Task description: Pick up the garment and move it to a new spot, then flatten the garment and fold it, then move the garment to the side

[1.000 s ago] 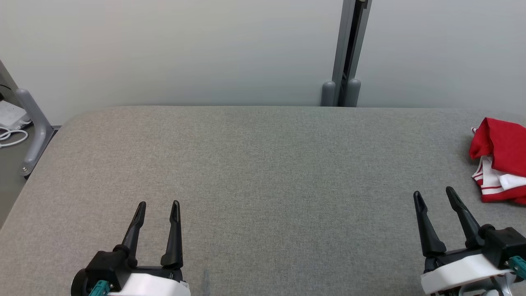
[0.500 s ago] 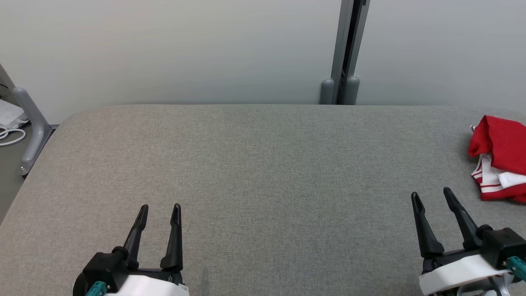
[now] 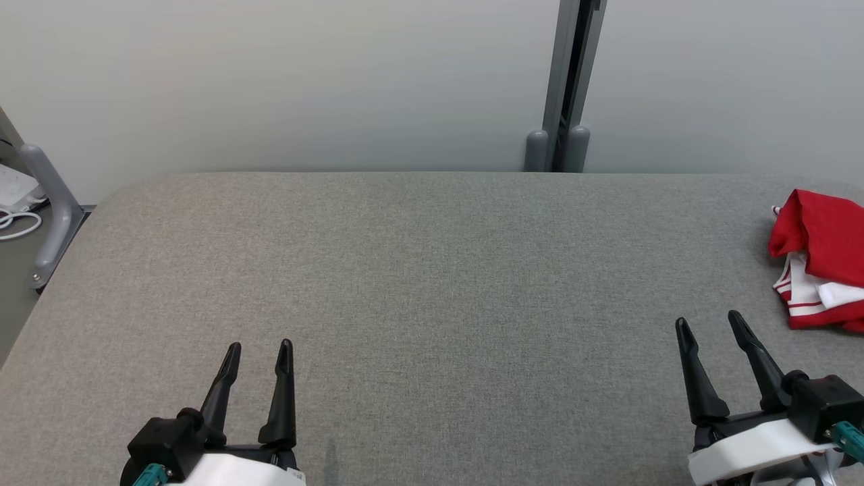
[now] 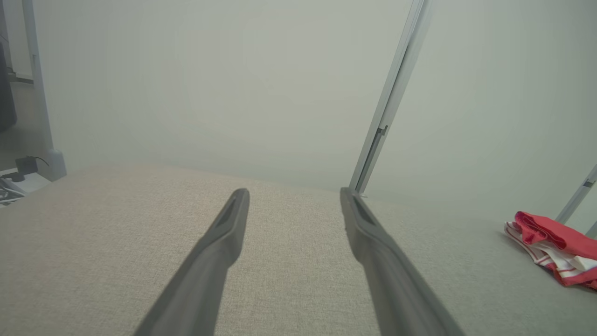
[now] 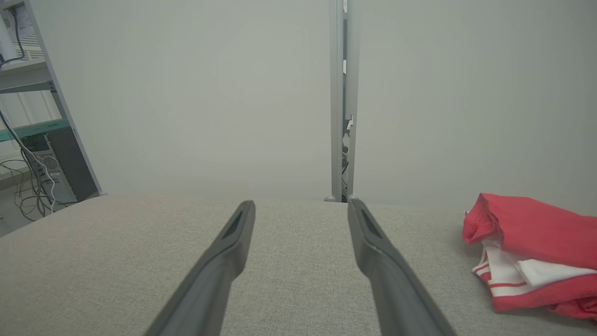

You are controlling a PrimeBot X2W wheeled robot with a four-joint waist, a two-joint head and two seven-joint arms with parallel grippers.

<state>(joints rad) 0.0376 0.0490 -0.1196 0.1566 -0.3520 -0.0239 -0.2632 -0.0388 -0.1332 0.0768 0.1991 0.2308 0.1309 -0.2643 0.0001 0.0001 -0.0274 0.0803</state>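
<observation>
A red and white garment (image 3: 820, 260) lies bunched at the far right of the grey padded table (image 3: 432, 270). The left wrist view has the garment (image 4: 555, 247) at its right edge, and in the right wrist view the garment (image 5: 527, 247) sits low on the right. My right gripper (image 3: 710, 322) stands open at the lower right, a short way in front and to the left of the garment, not touching it. At the lower left my left gripper (image 3: 259, 347) is open with nothing between its fingers, far from the garment.
A pale wall with a grey upright post (image 3: 565, 88) runs behind the table. A grey frame leg (image 3: 48, 202) and white cables (image 3: 15, 226) sit off the table's left edge. Shelving with wires (image 5: 28, 154) shows at the left of the right wrist view.
The left gripper has stayed about where it was. The right gripper and the garment stay where they were, apart from a small camera shift.
</observation>
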